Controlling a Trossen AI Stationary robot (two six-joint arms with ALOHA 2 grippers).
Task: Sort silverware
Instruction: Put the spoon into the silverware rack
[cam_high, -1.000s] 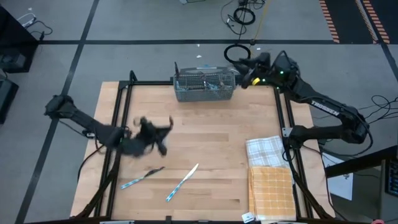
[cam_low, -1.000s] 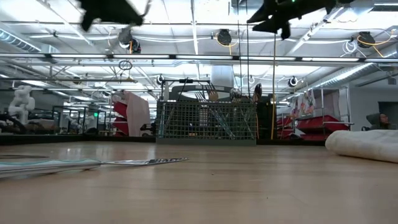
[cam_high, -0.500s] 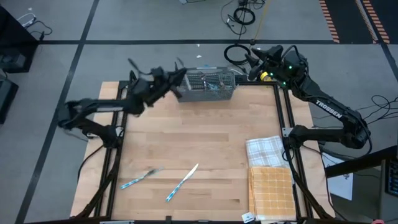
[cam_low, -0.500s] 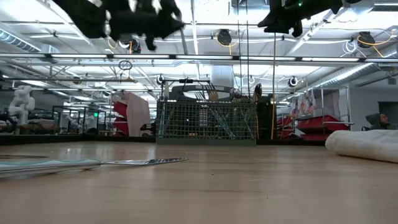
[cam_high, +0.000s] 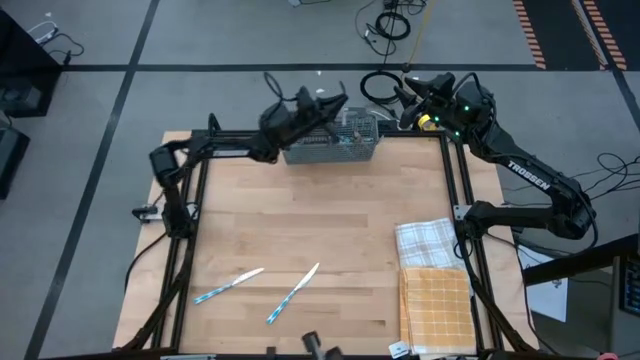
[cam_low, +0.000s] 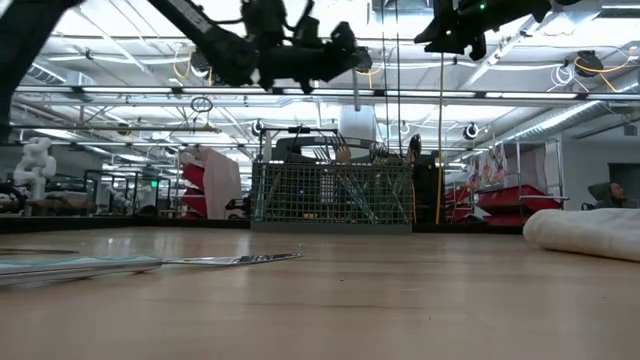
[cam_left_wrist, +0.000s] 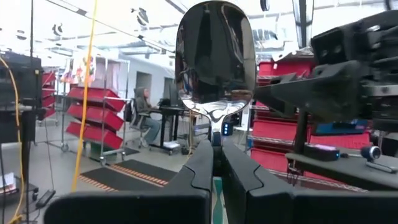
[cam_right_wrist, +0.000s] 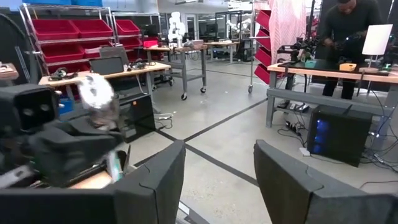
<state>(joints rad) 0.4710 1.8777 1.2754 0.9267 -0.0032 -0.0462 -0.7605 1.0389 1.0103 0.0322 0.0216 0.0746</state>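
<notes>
Left wrist view, shiny upright spoon (cam_left_wrist: 214, 59), teal handle, left gripper (cam_left_wrist: 213, 168) clamped.

Bright, even overhead lighting; a few blurred spots

Ceiling lights (cam_low: 300, 25) glare white along the low view's top, the near tabletop (cam_low: 330, 310) looks soft, and the spoon (cam_left_wrist: 215, 59) mirrors the room with glare.
</notes>
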